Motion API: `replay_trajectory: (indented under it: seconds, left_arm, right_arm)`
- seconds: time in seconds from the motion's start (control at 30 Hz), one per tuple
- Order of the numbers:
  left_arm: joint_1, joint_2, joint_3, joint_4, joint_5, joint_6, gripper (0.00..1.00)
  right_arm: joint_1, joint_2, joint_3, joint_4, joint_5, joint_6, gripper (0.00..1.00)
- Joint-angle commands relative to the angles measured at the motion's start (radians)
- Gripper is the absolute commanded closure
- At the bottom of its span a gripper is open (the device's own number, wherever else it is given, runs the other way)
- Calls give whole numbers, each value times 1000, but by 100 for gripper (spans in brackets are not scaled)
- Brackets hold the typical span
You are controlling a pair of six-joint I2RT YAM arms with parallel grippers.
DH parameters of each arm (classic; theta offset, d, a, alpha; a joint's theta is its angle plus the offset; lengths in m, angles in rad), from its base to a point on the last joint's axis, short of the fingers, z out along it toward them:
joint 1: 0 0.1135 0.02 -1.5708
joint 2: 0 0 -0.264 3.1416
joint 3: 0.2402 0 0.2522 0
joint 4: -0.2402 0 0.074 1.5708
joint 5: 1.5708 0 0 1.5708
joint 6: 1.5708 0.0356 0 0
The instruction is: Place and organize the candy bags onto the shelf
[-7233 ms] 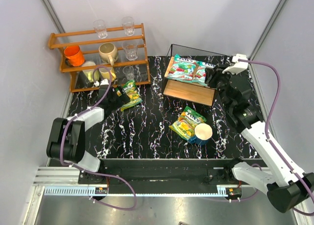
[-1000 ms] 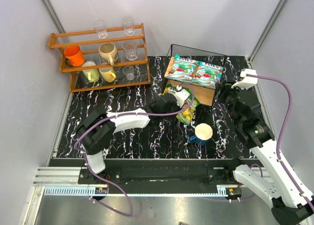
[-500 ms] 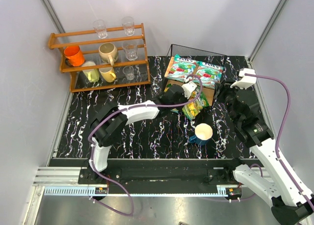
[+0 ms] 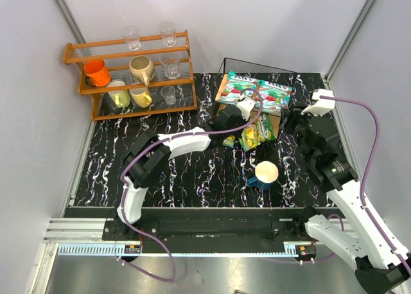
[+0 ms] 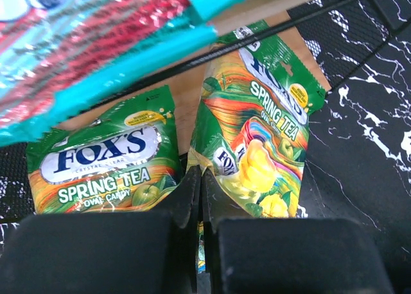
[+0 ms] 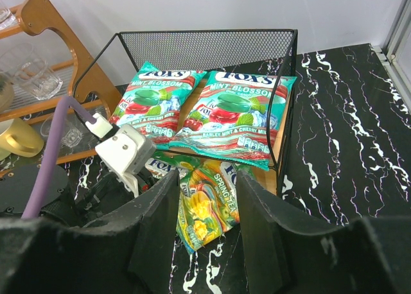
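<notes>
Yellow-green foil with fruit print: one candy bag lies lengthwise, its top on the lower board of the shelf and its bottom end out over the black marble table. A second yellow-green bag lies crosswise just beside it at the front of the same tier. On the upper board the left teal bag and the right teal bag sit side by side. The left gripper has its jaws pressed together, tips at the gap between the two yellow-green bags and against the lengthwise one's edge; whether any foil is nipped I cannot tell. Half a second ago this bag lay slightly farther out toward the white-and-blue cup, and the left arm has since reached deeper toward the shelf. Seven seconds back that gripper was over by the mug rack and the lower board was bare. The right gripper stays to the right of the shelf, jaws about half apart with nothing gripped between them.
</notes>
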Motion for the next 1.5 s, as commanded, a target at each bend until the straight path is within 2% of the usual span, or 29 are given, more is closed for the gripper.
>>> replay_trajectory:
  seconds: [0.0, 0.33, 0.9, 1.13, 1.47]
  left_arm:
    - [27, -51, 9, 130, -49, -55, 100]
    - [74, -87, -84, 223, -27, -167, 100]
    - [90, -154, -247, 475, -33, -456, 100]
    - [93, -108, -204, 501, 5, -521, 100]
    - [90, 10, -117, 469, 103, -530, 100]
  right_arm:
    - [7, -2, 2, 31, 27, -11, 50]
    - [7, -1, -1, 30, 24, -4, 51]
    - [5, -4, -6, 28, 24, -4, 50]
    - [7, -10, -3, 24, 27, -6, 50]
    - [7, -16, 2, 18, 27, -6, 50]
